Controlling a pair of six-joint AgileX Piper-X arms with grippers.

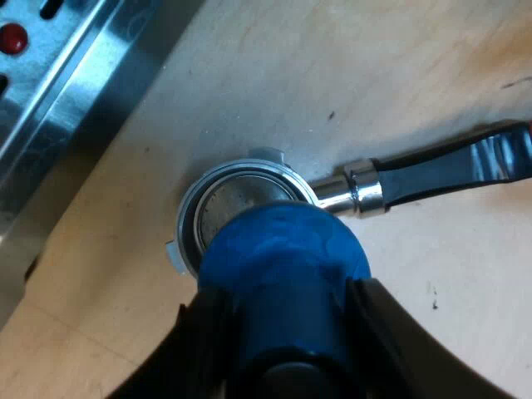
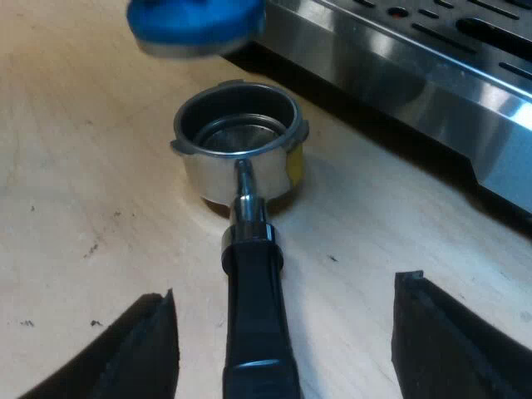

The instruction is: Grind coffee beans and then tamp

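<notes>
My left gripper (image 1: 287,332) is shut on the blue tamper (image 1: 283,258), with a black finger on either side of it. The tamper hangs just above the rim of the metal holder (image 1: 241,204), partly covering its basket. The holder rests on the wooden table, its dark handle (image 1: 449,170) lying flat and ending in red. The basket (image 2: 237,137) shows a bare metal bottom. My right gripper (image 2: 287,291) is open, its fingers wide on either side of the handle (image 2: 258,332) without touching it. The tamper (image 2: 195,25) hovers at the basket's far rim.
The espresso machine's steel drip tray (image 2: 399,75) runs close beside the holder. Its slotted grate (image 1: 58,100) with a red spot (image 1: 12,37) lies near the tamper. Bare wooden table (image 2: 83,183) surrounds the holder on the other sides.
</notes>
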